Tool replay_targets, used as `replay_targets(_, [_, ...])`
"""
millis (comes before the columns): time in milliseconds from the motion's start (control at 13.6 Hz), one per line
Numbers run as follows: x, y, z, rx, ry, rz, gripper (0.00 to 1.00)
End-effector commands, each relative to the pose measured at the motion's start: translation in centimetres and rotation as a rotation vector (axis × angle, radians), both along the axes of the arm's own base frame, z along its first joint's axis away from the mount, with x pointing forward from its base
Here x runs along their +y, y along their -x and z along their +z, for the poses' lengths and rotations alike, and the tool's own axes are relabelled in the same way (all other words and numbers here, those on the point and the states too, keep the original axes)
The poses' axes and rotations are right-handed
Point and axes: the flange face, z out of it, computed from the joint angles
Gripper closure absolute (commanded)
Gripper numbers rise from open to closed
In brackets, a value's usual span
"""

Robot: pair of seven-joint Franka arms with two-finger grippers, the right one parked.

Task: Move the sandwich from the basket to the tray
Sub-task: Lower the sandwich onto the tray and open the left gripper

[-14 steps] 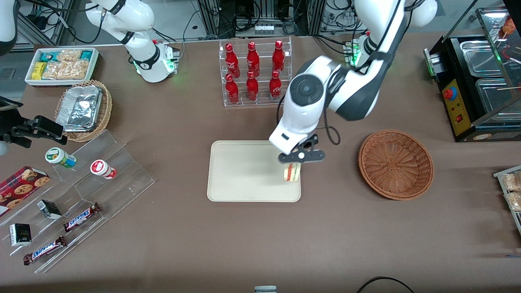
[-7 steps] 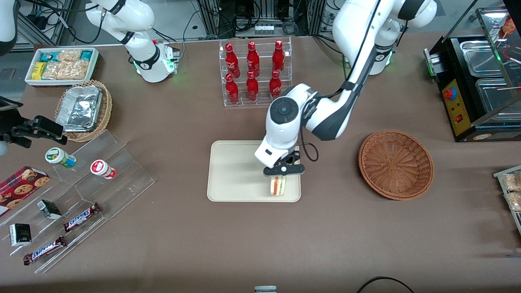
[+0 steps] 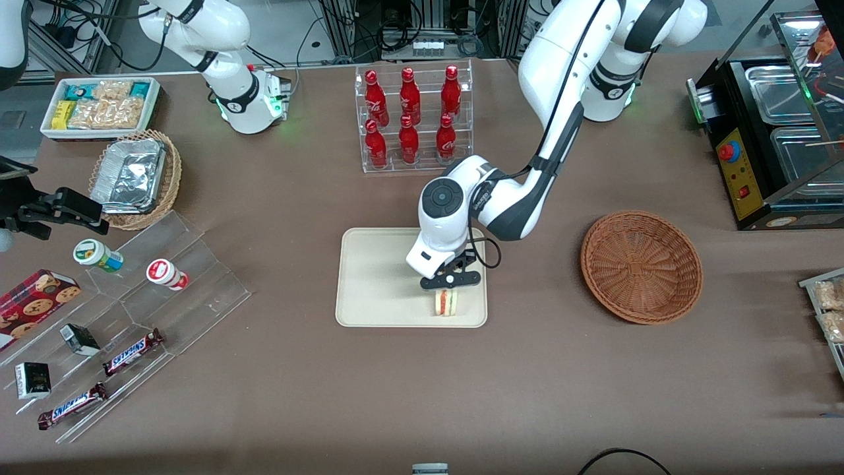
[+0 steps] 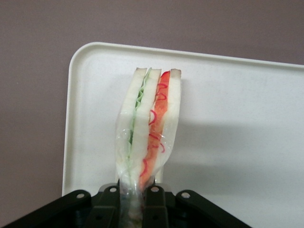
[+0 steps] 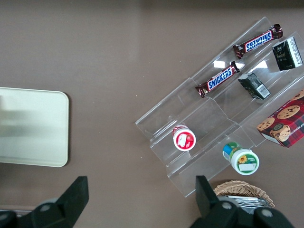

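Note:
The sandwich (image 3: pixel 446 303) (image 4: pixel 149 128), a plastic-wrapped wedge of white bread with green and red filling, hangs low over the cream tray (image 3: pixel 376 277) (image 4: pixel 228 118), near the tray's corner closest to the front camera on the basket's side. My gripper (image 3: pixel 448 282) (image 4: pixel 134 202) is shut on the wrap at the wedge's upper end, directly above it. Whether the sandwich touches the tray I cannot tell. The reddish-brown wicker basket (image 3: pixel 641 266) stands empty on the table toward the working arm's end, well apart from the tray.
A clear rack of red bottles (image 3: pixel 412 117) stands farther from the front camera than the tray. Toward the parked arm's end are an acrylic display with candy bars (image 3: pixel 132 351), a tan basket of foil containers (image 3: pixel 135 177) and a white bin of snacks (image 3: pixel 100 105). A black food warmer (image 3: pixel 771 132) sits near the basket.
My gripper has carried the sandwich from over the tray's basket-side edge further in over the tray and lower, closer to its surface. The grip on the wrap is unchanged.

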Motion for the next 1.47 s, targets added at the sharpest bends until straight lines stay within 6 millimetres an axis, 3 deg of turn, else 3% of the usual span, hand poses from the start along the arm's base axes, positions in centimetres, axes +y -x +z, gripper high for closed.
replay_targets(0, [-0.7,-0.3,0.1,-0.023,-0.008,0.017,0.93])
replay_targets(294, [-1.6,0.9,-0.6,-0.015,-0.017,0.013,0.82])
replay_targets(441, [-1.7,1.1,-0.6,-0.014,-0.02,0.014,0.58])
replay_targets(515, [-1.7,1.2,-0.8,-0.01,-0.024,0.013,0.55])
replay_targets(588, [-1.7,1.4,-1.0,-0.006,-0.028,0.011,0.39])
replay_targets(662, [-1.5,1.3,-1.1,-0.006,-0.03,0.009,0.08])
replay_targets(735, [-1.5,1.3,-1.0,-0.007,-0.029,0.01,0.0])
replay_targets(809, [-1.2,0.9,-0.5,-0.009,-0.029,0.018,0.0])
replay_targets(882, [-1.0,0.6,1.2,-0.011,-0.03,0.025,0.0])
replay_targets(1176, [1.6,-0.3,14.0,-0.067,0.011,0.084,0.0])
replay_targets(1324, [3.2,0.6,19.8,-0.069,0.015,0.104,0.0])
replay_targets(1397, [5.1,0.7,22.8,-0.067,0.009,0.124,0.0])
